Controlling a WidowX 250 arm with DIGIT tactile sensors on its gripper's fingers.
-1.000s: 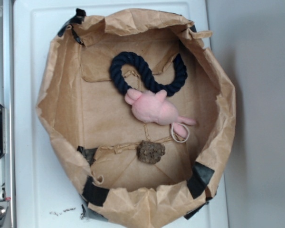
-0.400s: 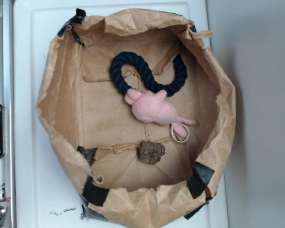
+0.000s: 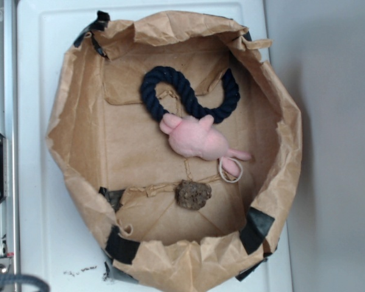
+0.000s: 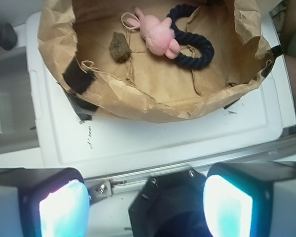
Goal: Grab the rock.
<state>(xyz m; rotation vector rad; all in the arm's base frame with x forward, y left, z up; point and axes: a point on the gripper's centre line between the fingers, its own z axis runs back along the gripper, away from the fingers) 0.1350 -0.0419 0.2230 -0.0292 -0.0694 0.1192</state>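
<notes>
Against your earlier exterior frames, the bag contents sat unchanged; only a dark blurred shape had entered the bottom-left corner, where a metal fitting showed before. Nearest your wrist camera: one gripper (image 4: 145,207), its two glowing finger pads (image 4: 64,210) spread wide apart with nothing between them, hovering over the metal rail and the white tray (image 4: 153,143), outside the bag and well apart from everything in it. Next: one brown paper bag (image 4: 138,101), rolled down into a crumpled wall with black tape patches on its rim; that wall stood between your gripper and the contents. Inside, on the flat paper floor: one rock (image 3: 193,194), lying near the bag's near wall, with open floor on its left in the exterior view and the wall apart from it. Just beyond it, not touching: one pink plush toy (image 3: 198,139), a pale loop at its tail end close to the rock. Farthest: one navy rope in an open S-shape, touching the toy's head end.
</notes>
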